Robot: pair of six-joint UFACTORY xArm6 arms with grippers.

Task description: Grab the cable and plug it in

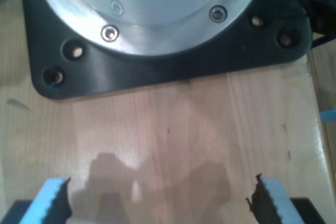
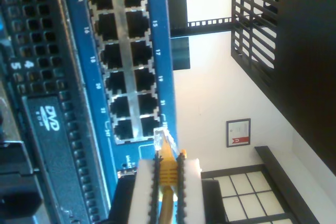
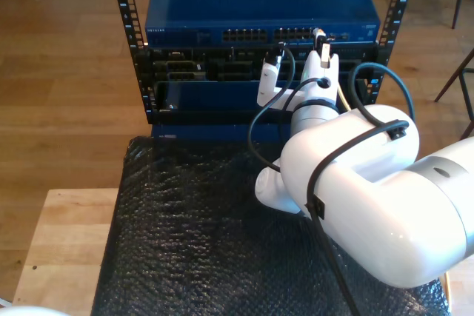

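My second gripper [image 2: 167, 182] clamped on the cable [image 2: 167, 174], pads pinching its yellow boot. Clear plug [image 2: 160, 141] sticks out past the fingertips, just beside the last ports of the blue switch [image 2: 157, 40]; seated or not, can't tell. My first gripper [image 1: 160, 200] wide open, nothing between its fingers, over the wooden table [image 1: 184, 129].

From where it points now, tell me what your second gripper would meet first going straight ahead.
Probably the blue switch's port block: the cable's clear plug, held in my second gripper, leads and sits near the last ports; depth is unclear.
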